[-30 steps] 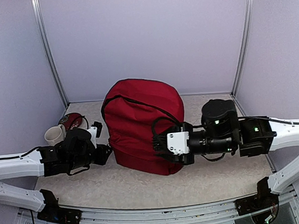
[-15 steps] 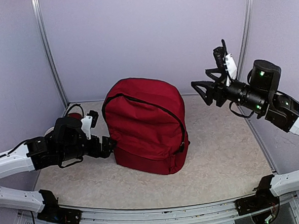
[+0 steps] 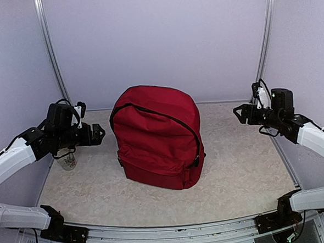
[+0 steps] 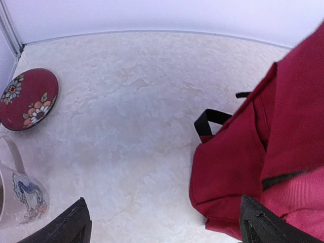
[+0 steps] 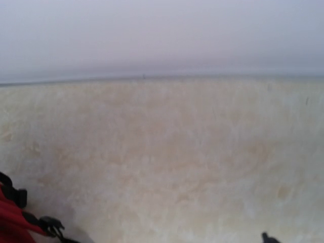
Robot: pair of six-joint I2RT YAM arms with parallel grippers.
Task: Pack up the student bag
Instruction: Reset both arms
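The student bag (image 3: 157,138), a large dark red backpack with black zippers, stands upright and zipped shut in the middle of the table. My left gripper (image 3: 97,134) hovers open a short way left of it, touching nothing. In the left wrist view its two black fingertips (image 4: 71,225) stand wide apart over bare table, with the bag's side and a black strap loop (image 4: 283,126) at the right. My right gripper (image 3: 239,114) is open near the back right corner, well clear of the bag. The blurred right wrist view catches only a red corner of the bag (image 5: 10,223).
A white patterned mug (image 4: 20,197) stands at the left wall below my left arm, seen also as the mug (image 3: 67,159) from above. A dark red floral disc (image 4: 28,98) lies behind it. The table (image 3: 237,177) is pale and mottled, walled on three sides.
Both arms have drawn away from the bag, the left up and to the left, the right off the bag's front to the back right. Both grippers have opened.
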